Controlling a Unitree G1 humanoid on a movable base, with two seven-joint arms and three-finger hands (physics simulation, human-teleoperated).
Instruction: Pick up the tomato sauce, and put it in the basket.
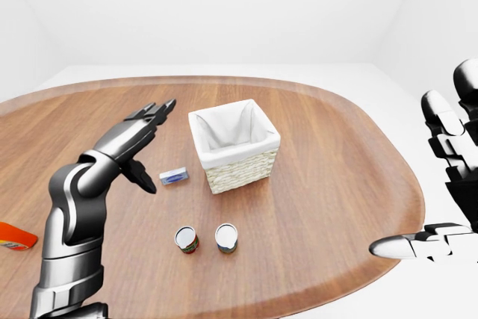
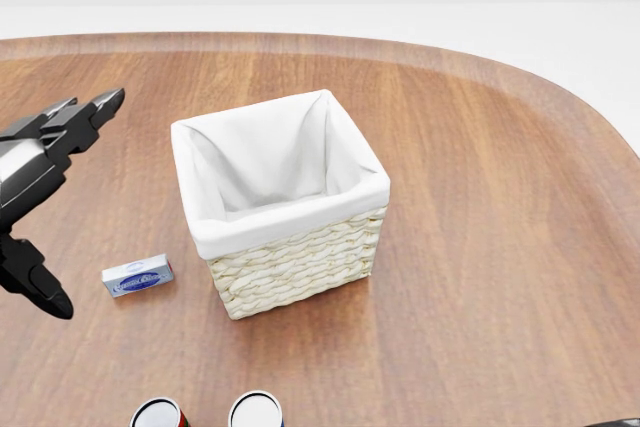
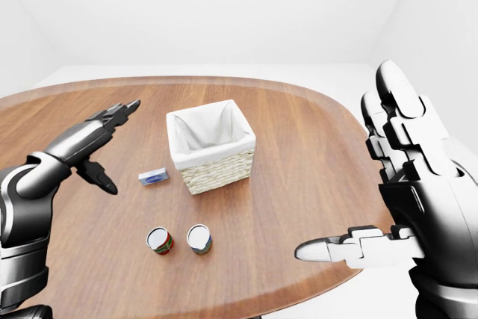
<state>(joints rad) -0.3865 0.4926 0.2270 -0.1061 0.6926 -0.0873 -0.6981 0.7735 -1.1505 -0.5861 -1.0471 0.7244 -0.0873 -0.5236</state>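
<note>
Two cans stand near the lower edge of the wooden table: one with a red label [image 1: 187, 240], which looks like the tomato sauce, and one with a blue label [image 1: 226, 237] to its right. The wicker basket [image 1: 235, 149] with a white liner stands above them, with nothing in it. My left hand [image 1: 159, 147] hovers open to the left of the basket, fingers spread, well above the cans. At the right edge of the eye views my right hand [image 3: 347, 173] is raised and open, off the table's edge, holding nothing.
A small blue-and-white box [image 1: 174, 176] lies flat between my left hand and the basket. An orange-red object [image 1: 15, 237] is cut off at the left edge of the left-eye view. The round table [image 1: 336, 155] ends near my right hand.
</note>
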